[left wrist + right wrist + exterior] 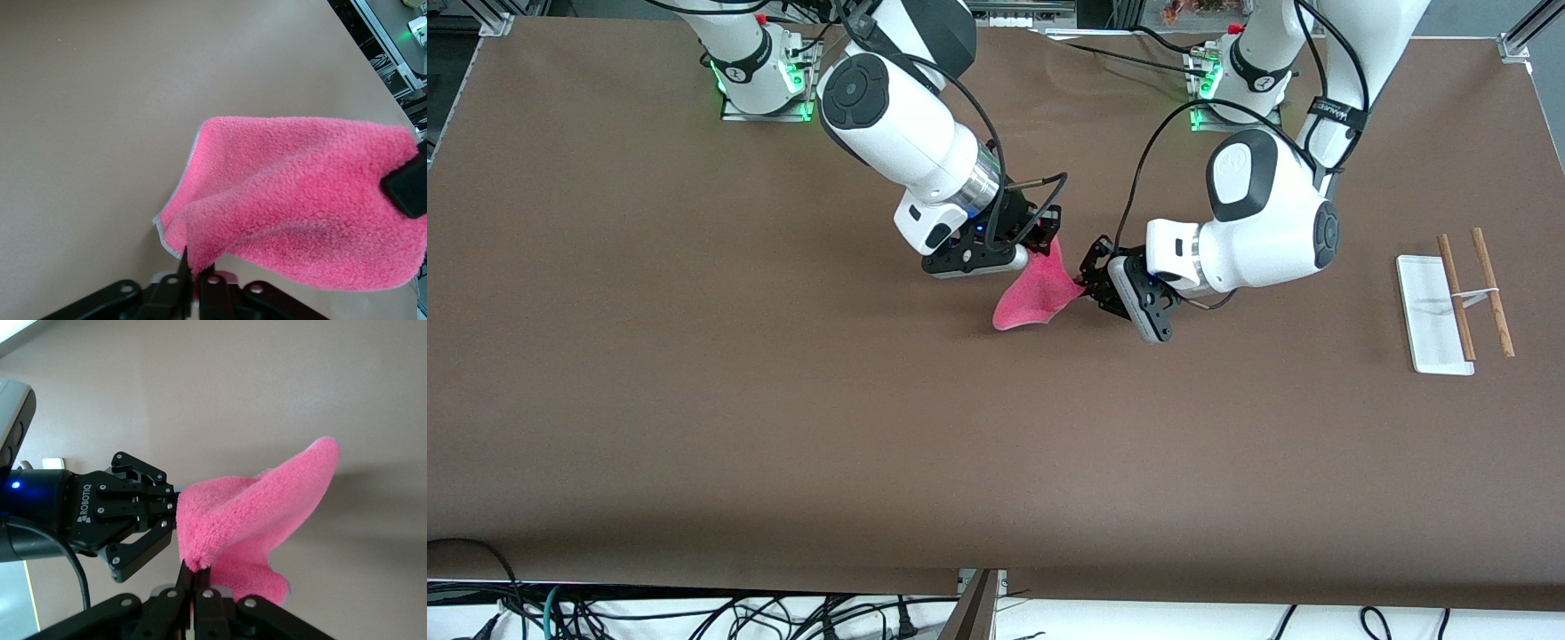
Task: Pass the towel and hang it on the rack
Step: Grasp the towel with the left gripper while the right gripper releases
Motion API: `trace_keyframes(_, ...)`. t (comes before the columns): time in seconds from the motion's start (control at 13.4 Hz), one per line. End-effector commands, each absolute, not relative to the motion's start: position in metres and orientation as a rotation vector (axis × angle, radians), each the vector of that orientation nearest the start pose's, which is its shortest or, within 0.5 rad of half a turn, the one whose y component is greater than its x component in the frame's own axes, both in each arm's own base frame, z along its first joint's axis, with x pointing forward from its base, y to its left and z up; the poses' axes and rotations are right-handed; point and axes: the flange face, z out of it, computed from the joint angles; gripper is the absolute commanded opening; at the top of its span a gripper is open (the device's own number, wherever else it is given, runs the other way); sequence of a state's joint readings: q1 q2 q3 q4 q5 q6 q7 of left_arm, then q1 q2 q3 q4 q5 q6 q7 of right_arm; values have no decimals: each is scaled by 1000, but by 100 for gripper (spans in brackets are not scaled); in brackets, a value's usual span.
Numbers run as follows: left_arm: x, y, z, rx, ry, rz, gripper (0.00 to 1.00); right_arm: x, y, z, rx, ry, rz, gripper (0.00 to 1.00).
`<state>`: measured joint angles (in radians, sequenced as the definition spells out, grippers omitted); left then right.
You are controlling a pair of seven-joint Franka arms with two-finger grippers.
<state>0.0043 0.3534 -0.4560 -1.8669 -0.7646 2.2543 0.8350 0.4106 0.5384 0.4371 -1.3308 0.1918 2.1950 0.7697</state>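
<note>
Towel (pixel 1039 293): pinched mid-table by both right gripper (pixel 1040 242) and left gripper (pixel 1089 276); rack (pixel 1463 298) lies toward left arm's end.

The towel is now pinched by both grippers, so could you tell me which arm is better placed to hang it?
Left, probably: the left gripper grips the towel, and the rack lies toward its end.

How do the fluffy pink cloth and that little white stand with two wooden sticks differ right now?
The soft bright pink towel hangs in the air mid-table, pinched by the right end effector and the left end effector, both shut on it; the small rack of white base and brown wooden rods rests untouched on the table at the left arm's end. The towel is limp and draped; the rack is rigid and straight. Both are small.
</note>
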Motion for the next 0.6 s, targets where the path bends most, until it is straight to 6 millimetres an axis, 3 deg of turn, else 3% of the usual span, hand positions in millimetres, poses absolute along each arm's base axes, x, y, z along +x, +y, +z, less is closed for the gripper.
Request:
trace_keyframes(0.0, 576, -274, 368, 2216, -917, 262, 0, 535, 506, 496, -2575, 163, 56, 0)
trace_keyframes(0.07, 576, -274, 368, 2215, -916, 258, 0, 536, 504, 497, -2576, 163, 53, 9)
trace_keyframes(0.15, 576, -274, 368, 2214, -915, 254, 0, 537, 503, 495, -2580, 162, 58, 34)
trace_keyframes(0.22, 577, -273, 367, 2215, -913, 254, 0, 536, 502, 501, -2583, 147, 41, 99)
trace_keyframes(0.52, 580, -265, 370, 2206, -908, 236, 0, 537, 498, 510, -2580, 147, 24, 100)
